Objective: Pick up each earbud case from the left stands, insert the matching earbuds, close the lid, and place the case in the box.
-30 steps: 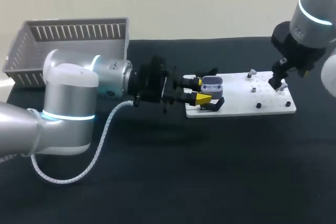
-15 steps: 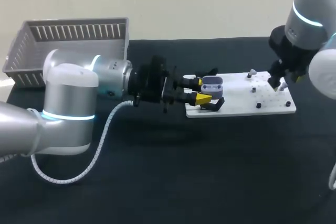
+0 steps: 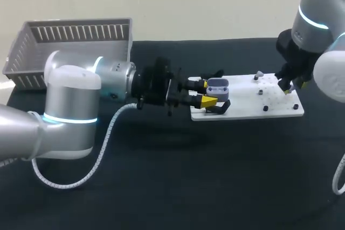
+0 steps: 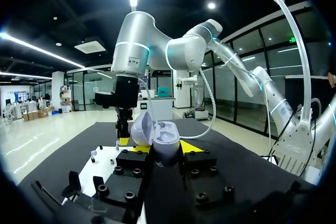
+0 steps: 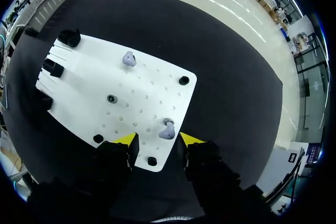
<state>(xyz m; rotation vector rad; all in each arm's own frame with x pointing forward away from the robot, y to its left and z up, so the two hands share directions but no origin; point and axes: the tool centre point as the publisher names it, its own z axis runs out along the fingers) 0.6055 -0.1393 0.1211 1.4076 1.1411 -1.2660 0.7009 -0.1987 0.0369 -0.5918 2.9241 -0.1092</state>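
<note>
Your right tool (image 5: 157, 140) hangs, fingers apart, over the white board (image 5: 84, 82), an earbud (image 5: 167, 129) just ahead between them. Your left tool (image 4: 164, 149), apparently clamped on the open case (image 4: 157, 135), sits at the board's opposite end.

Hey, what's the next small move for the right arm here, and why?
Probably lower the right pincer straight down around the earbud nearest it. Its fingers are open, and that earbud sits on the white board just ahead of the tips, not gripped. Meanwhile the left pincer holds the earbud case with its lid open.
</note>
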